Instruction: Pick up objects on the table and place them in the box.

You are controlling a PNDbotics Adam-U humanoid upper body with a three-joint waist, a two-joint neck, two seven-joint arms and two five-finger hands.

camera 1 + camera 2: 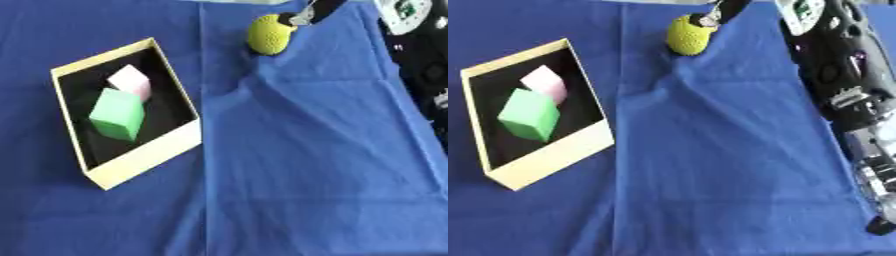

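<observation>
You are working over a wide blue cloth (297,165) that covers the whole table and lies in soft creases down its middle. On its left side sits the shallow cream-walled cardboard box with a black floor (149,155), turned askew so one corner points toward you. Inside it already lie a mint-green foam cube (116,114), nearer you, and a pale pink foam cube (131,81) just behind it, the two touching or nearly so.

Your right arm comes down the right edge of the right eye view as a mass of black and silver, then reaches to the far side of the table. The one thing still out on the cloth is the yellow-green textured ball (269,34), far from you and well apart from the box, to its right. Your right hand (713,16) is above the ball. Only a small part of the fingers shows, so you cannot tell from here whether they are closed round the ball or not. Your left hand shows in neither view.

By the look of it you are at the pick-up of the last object. Next you need a secure hold, then a lift clear of the cloth, and a carry leftward and nearer, over the box's right wall, to release onto the free floor beside the cubes.
</observation>
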